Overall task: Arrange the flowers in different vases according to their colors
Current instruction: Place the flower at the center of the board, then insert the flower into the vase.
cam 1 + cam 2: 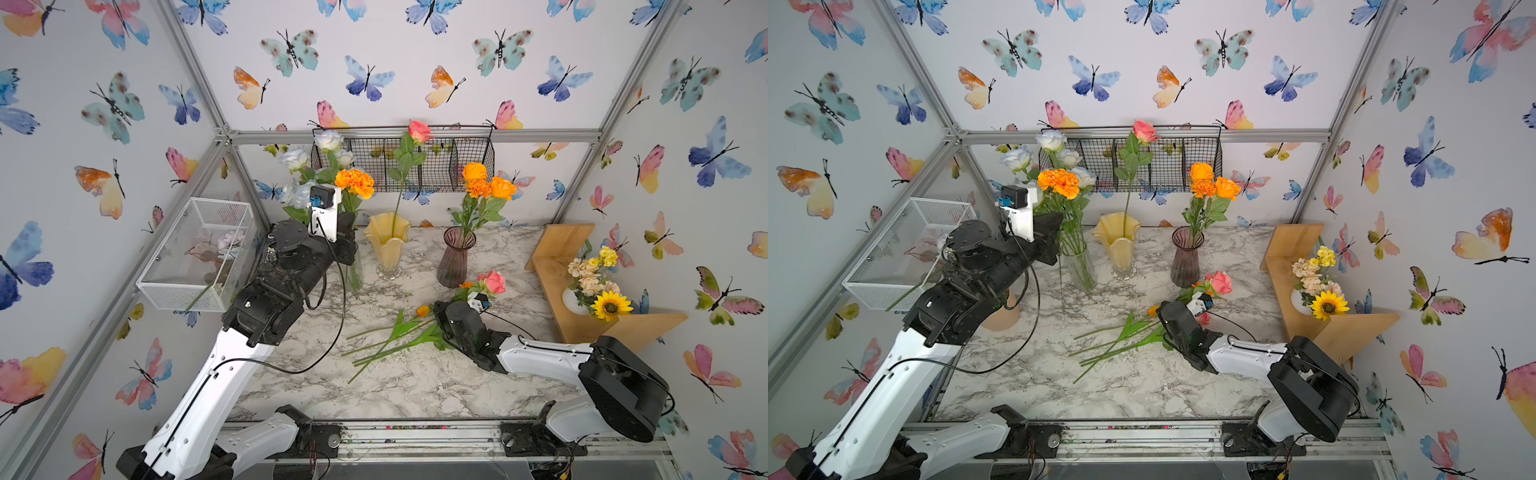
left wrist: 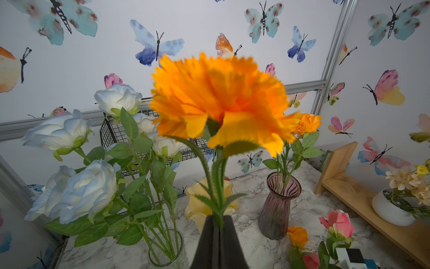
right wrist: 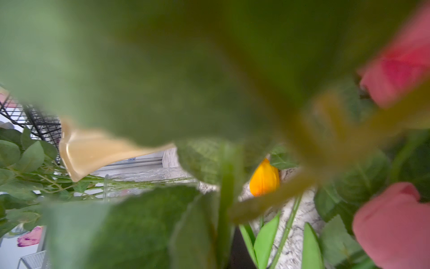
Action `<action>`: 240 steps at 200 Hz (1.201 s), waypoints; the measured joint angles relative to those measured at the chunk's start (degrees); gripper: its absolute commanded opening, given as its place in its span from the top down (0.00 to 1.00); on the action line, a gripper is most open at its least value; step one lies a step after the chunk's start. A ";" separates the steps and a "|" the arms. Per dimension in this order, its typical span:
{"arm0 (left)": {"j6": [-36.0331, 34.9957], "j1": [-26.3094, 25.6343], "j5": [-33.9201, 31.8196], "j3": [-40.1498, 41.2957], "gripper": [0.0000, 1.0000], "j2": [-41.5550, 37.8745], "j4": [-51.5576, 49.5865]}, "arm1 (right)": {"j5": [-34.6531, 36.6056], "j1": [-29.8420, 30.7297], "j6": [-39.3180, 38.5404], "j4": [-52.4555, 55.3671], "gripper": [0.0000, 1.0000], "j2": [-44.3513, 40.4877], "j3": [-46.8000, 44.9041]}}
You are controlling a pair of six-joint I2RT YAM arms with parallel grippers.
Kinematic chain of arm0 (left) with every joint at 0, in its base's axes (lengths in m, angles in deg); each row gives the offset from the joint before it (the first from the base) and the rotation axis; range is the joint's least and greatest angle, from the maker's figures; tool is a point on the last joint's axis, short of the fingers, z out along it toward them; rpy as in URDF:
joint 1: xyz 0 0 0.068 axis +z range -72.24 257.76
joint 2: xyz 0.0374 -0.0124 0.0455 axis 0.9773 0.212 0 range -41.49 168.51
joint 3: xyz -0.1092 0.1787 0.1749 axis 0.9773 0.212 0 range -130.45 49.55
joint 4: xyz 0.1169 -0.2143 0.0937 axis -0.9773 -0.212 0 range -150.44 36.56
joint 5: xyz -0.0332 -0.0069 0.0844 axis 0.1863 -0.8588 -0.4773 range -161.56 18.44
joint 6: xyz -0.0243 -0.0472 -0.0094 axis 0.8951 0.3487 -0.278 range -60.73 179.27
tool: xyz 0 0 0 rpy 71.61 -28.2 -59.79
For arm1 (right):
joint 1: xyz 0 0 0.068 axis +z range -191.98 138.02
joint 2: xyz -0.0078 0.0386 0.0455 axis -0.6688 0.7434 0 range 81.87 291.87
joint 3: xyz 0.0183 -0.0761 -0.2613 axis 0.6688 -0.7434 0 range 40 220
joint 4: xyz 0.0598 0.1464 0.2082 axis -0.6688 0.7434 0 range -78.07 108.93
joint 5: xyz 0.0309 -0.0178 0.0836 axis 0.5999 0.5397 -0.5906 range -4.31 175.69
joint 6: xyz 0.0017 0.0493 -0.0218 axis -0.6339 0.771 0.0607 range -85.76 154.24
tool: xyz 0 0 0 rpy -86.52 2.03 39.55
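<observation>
Blurred green leaves (image 3: 162, 76) are pressed close against the right wrist lens, and an orange tulip bud (image 3: 265, 178) and pink blooms (image 3: 393, 223) are seen past them. The right claw (image 1: 451, 316) is found low among the loose flowers (image 1: 390, 338) heaped on the counter (image 1: 395, 386), just on the near side of the purple vase (image 1: 455, 257). Its fingers are buried in foliage, so it cannot be told whether they are spread or pressed together. A pink rose (image 1: 493, 281) is laid at the far right end of that heap, with the stems fanned out to the near left.

The left claw (image 2: 218, 220) is held high at the left and is pinched on the stem of an orange marigold (image 2: 218, 102). The marigold's head is held in front of the white roses (image 1: 1050, 141) that are stood in the clear vase (image 1: 1079, 266). A tall pink rose (image 1: 419, 131) is stood alone in the yellow vase (image 1: 387, 241) at the far middle. Orange flowers (image 1: 486, 183) are stood in the purple vase, to the right of the yellow one.
</observation>
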 measured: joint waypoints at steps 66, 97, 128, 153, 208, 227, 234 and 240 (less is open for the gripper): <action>1.66 -3.80 2.91 -0.26 0.98 7.21 -0.20 | 0.66 0.02 -1.07 7.45 0.08 -6.32 -0.98; 2.12 -6.73 3.17 -3.23 0.98 12.61 0.76 | 0.92 0.02 -1.49 11.89 0.02 -14.60 -2.69; 3.93 -6.93 4.90 -6.67 0.99 16.68 3.04 | 0.57 0.02 -2.12 17.97 0.02 -18.58 -2.08; 5.86 -6.93 6.40 -9.16 0.99 19.39 5.86 | 0.42 0.00 -3.58 23.76 0.02 -19.39 -0.24; 9.46 -6.93 9.77 -13.75 1.00 26.43 18.12 | 3.26 0.02 -4.74 31.21 0.02 -36.59 -5.03; 10.60 -6.93 10.14 -17.55 1.00 31.04 23.50 | 4.87 0.00 -5.81 32.63 0.02 -41.44 -6.56; 10.91 -6.95 10.49 -19.10 1.00 32.87 25.55 | 5.44 0.00 -6.29 33.18 0.02 -42.40 -6.60; 11.06 -7.04 10.71 -20.33 1.00 34.32 27.06 | 5.90 0.00 -6.71 33.48 0.02 -42.86 -6.60</action>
